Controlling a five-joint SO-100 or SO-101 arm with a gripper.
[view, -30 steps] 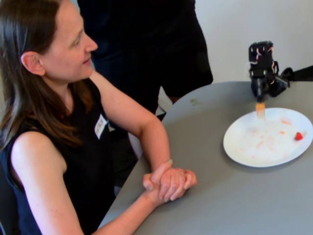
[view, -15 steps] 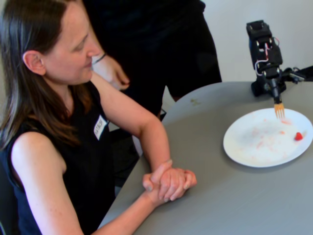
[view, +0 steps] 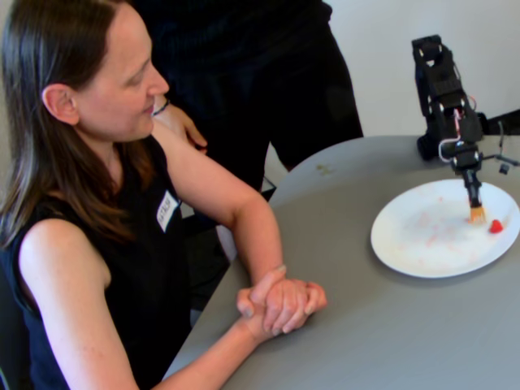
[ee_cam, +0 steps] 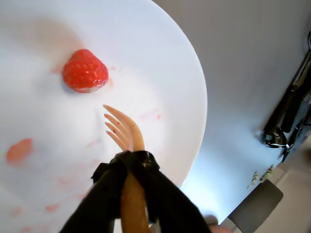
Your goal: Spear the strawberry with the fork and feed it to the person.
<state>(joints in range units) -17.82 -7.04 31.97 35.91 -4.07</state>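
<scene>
Red strawberry point(ee_cam: 85, 71) lies on the white plate point(view: 422, 252), just beyond the tines of the fork point(ee_cam: 124, 132); the black claw point(ee_cam: 127, 162) is clamped around the fork's handle

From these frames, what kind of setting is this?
Probably an indoor demo or event space, not a lab bench: the seated person wears a name tag, at a plain gray table with one plate.

white name tag point(view: 166, 211) on the person point(view: 97, 203), writing illegible

Orange fork point(ee_cam: 124, 130) tines just beside red strawberry point(ee_cam: 85, 71), apart.
</scene>
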